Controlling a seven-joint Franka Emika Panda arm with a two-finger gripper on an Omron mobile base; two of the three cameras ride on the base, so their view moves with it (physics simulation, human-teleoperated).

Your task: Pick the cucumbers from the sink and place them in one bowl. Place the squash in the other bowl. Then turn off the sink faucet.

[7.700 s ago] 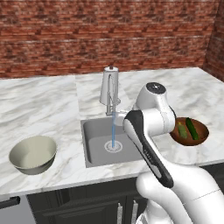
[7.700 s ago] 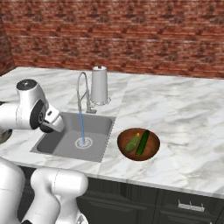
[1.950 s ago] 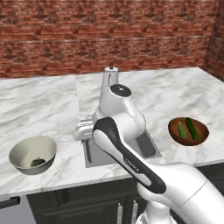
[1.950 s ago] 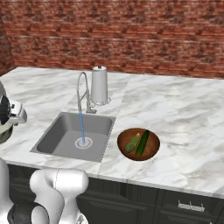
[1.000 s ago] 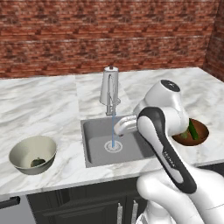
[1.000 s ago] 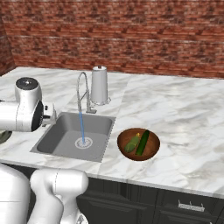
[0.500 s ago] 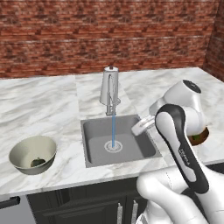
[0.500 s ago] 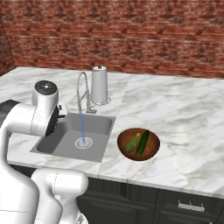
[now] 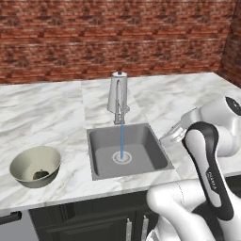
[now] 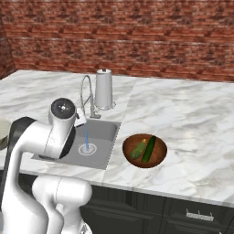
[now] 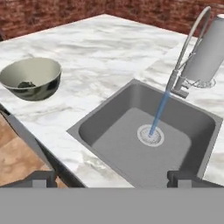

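The sink (image 9: 101, 162) holds no vegetables, and a blue stream runs from the sink faucet (image 9: 117, 95) onto the drain. Both cucumbers (image 10: 149, 148) lie in the reddish-brown bowl (image 10: 160, 157) to the right of the basin. The squash (image 9: 41, 174) sits inside the pale grey-beige bowl (image 9: 21, 162) on the left counter. My gripper (image 9: 170, 137) hangs above the sink's right rim, open and empty. In the hand view its fingertips (image 11: 43, 177) stand far apart, looking over the sink (image 11: 109, 118), the faucet (image 11: 205, 52) and the grey bowl (image 11: 48, 70) with the squash (image 11: 27, 84).
A white marble counter (image 9: 47, 108) runs around the sink, backed by a red brick wall (image 9: 117, 37). Dark cabinet fronts (image 10: 192, 215) lie below the counter edge. My own arm (image 10: 41, 137) stands over the left part of the sink in the right base view.
The arm has swung from the grey bowl on the left across the sink to its right rim. The squash now lies in the grey bowl. Water keeps running.
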